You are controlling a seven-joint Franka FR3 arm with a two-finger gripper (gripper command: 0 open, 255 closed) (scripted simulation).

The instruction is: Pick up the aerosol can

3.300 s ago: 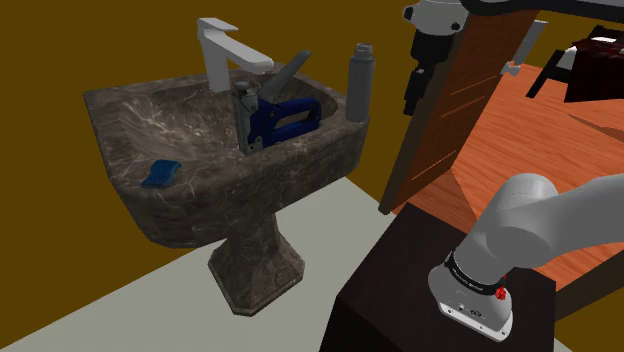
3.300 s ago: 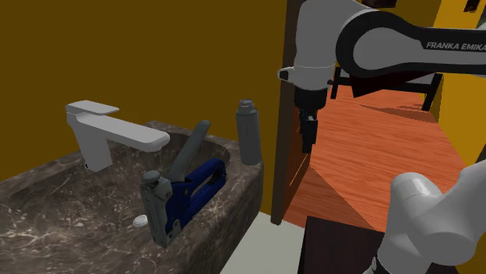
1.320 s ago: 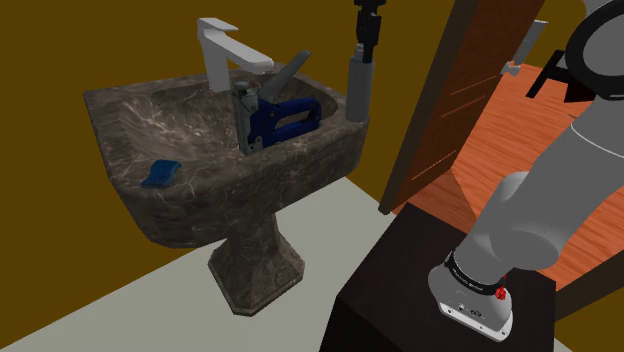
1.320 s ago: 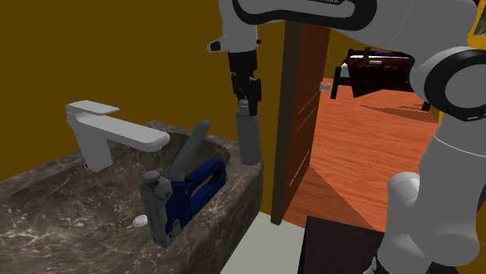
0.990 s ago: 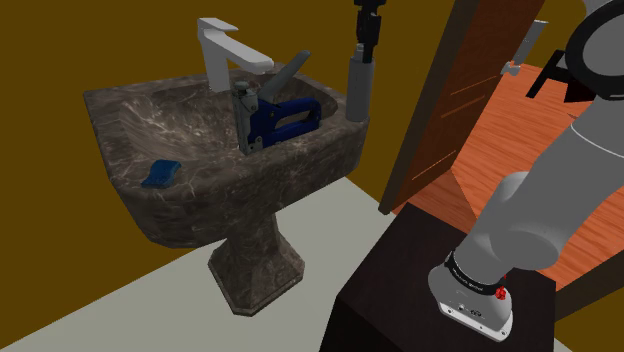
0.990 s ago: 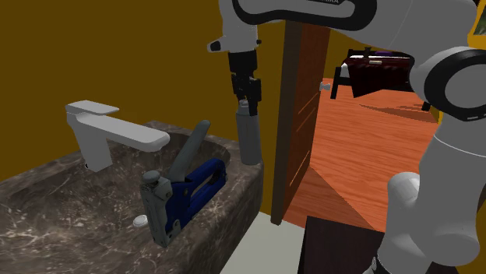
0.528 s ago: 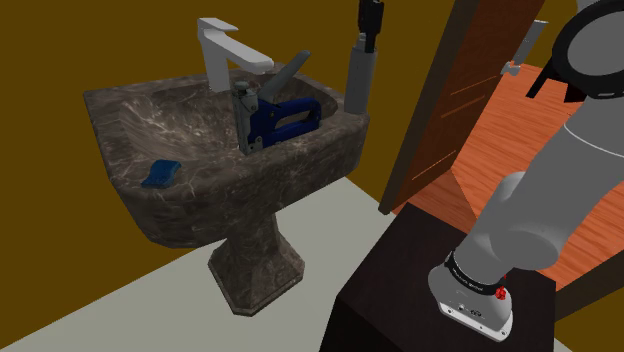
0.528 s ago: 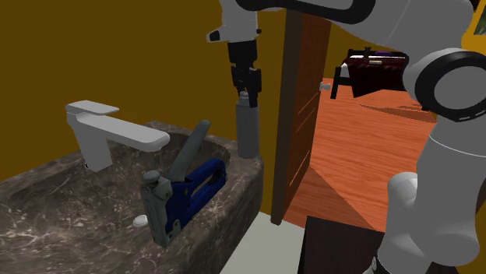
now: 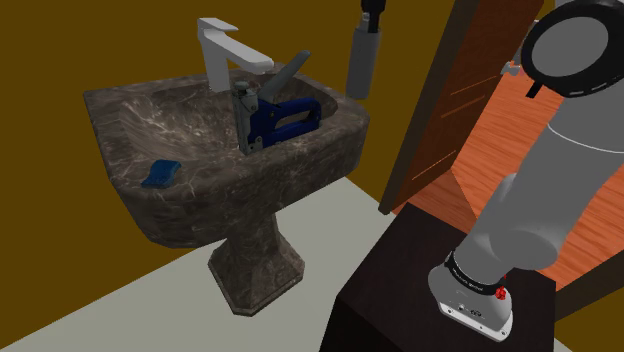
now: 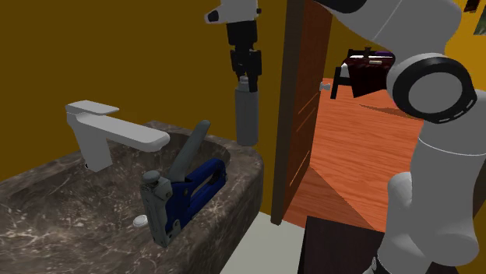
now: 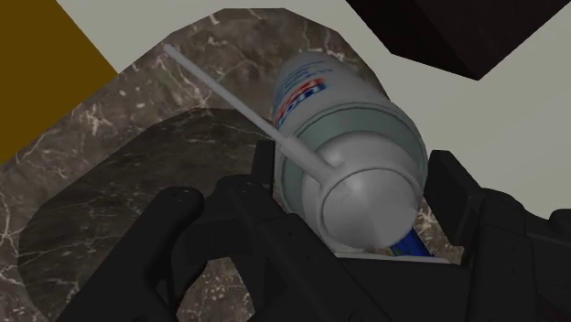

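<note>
The aerosol can [image 9: 362,60], a tall grey cylinder, hangs in the air above the back corner of the dark marble sink [image 9: 200,190]. My black gripper [image 9: 369,20] is shut on its cap from above. In the second exterior view the aerosol can [image 10: 248,115] floats clear of the sink rim [image 10: 245,163], under the gripper [image 10: 245,72]. In the wrist view the aerosol can [image 11: 352,151] shows a red and blue label and a thin straw, clasped between the two fingers [image 11: 256,210].
A blue stapler [image 9: 278,115] stands on the sink's front rim, across from the white faucet [image 9: 225,50]. A small blue item [image 9: 160,173] lies on the sink's front rim. A brown door [image 9: 460,90] stands open to the shoulder view's right of the can.
The gripper came down over the can, shut on its cap, and has lifted it off the sink rim. The can is higher now than half a second ago.
</note>
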